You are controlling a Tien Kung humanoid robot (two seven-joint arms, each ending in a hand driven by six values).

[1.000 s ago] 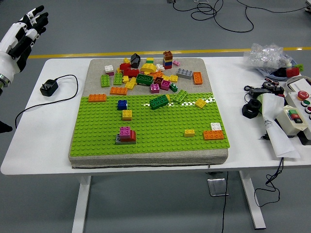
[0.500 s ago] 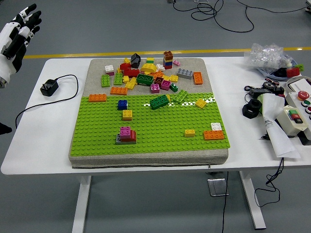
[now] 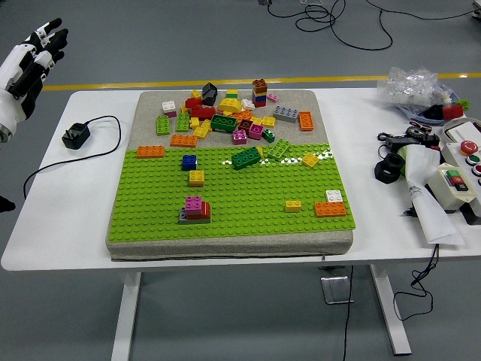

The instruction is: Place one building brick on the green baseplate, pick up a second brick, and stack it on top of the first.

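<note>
The white table (image 3: 68, 203) is being occupied by a grey mat carrying the green baseplate (image 3: 248, 199); loose bricks (image 3: 225, 116) are piled on the mat's far part. A pink brick (image 3: 194, 203) is sitting stacked on the baseplate. The left hand (image 3: 26, 64) is being held raised off the table's left edge, fingers spread, empty. Grey floor with a yellow line (image 3: 105, 84) is being seen beyond.

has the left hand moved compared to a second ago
Yes. The left hand, fingers spread and empty, has drifted left toward the picture's edge and slightly lower in the picture.
</note>
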